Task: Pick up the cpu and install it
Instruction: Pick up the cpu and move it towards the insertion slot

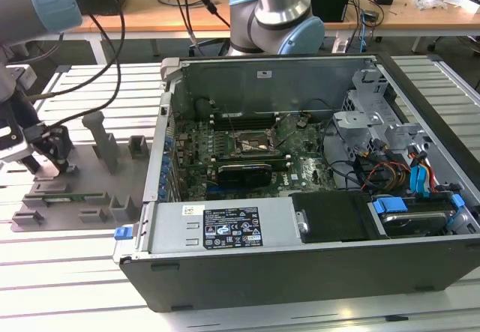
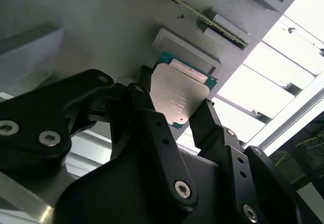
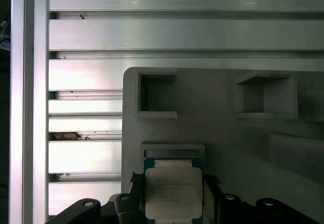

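The cpu (image 2: 177, 95), a small square chip with a shiny silver top and a green rim, sits between my gripper's (image 2: 174, 107) two black fingers (image 2: 147, 107), which press on two opposite edges. In the first wrist view the cpu (image 3: 172, 191) lies just below a shallow square pocket of the grey fixture plate (image 3: 223, 128), with my gripper (image 3: 172, 183) around it. I cannot tell whether the chip rests on the plate or hangs just above it. In the exterior view my gripper (image 1: 52, 168) is low over the plate (image 1: 82, 197) at the exterior view's left. The motherboard socket (image 1: 251, 143) lies inside the open computer case (image 1: 262, 77).
The fixture plate carries upright grey blocks (image 1: 103, 141) and square recesses (image 3: 157, 95). Slatted aluminium table rails (image 3: 86, 34) run around it. Black cables (image 1: 112, 47) hang over the plate. A second arm's base (image 1: 274, 17) stands behind the case, which holds drive bays and wiring (image 1: 405, 174).
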`<state>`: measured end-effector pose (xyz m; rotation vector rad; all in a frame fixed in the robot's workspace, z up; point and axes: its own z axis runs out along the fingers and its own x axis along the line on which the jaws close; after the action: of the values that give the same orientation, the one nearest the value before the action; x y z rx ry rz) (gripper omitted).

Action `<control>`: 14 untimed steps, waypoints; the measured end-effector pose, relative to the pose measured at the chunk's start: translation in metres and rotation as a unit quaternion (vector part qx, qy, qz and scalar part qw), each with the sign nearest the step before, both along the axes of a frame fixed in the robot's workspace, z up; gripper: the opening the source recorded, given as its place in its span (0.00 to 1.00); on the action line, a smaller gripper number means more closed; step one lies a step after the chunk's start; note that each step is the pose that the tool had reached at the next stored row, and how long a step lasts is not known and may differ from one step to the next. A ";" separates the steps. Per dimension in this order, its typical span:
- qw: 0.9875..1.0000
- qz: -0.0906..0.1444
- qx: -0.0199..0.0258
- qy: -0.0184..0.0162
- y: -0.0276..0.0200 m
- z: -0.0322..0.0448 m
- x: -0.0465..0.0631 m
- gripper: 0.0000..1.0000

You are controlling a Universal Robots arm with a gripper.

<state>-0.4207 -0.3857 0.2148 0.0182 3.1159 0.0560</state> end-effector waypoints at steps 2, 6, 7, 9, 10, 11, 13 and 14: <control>1.000 0.000 0.000 0.000 0.0000 0.0035 0.000 0.55; 1.000 0.000 0.000 0.000 0.0000 0.0174 0.000 0.55; 1.000 0.000 0.000 0.000 0.0001 0.0201 0.000 0.55; 1.000 0.000 0.000 0.000 0.0003 0.0254 0.000 0.55; 1.000 0.000 0.000 0.000 0.0005 0.0285 0.000 0.55; 1.000 0.000 0.000 0.000 0.0007 0.0313 0.000 0.55; 1.000 0.000 0.000 0.000 0.0012 0.0386 0.000 0.55; 1.000 0.000 0.000 0.000 0.0015 0.0439 0.000 0.55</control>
<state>-0.4207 -0.3842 0.2587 0.0181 3.1159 0.0559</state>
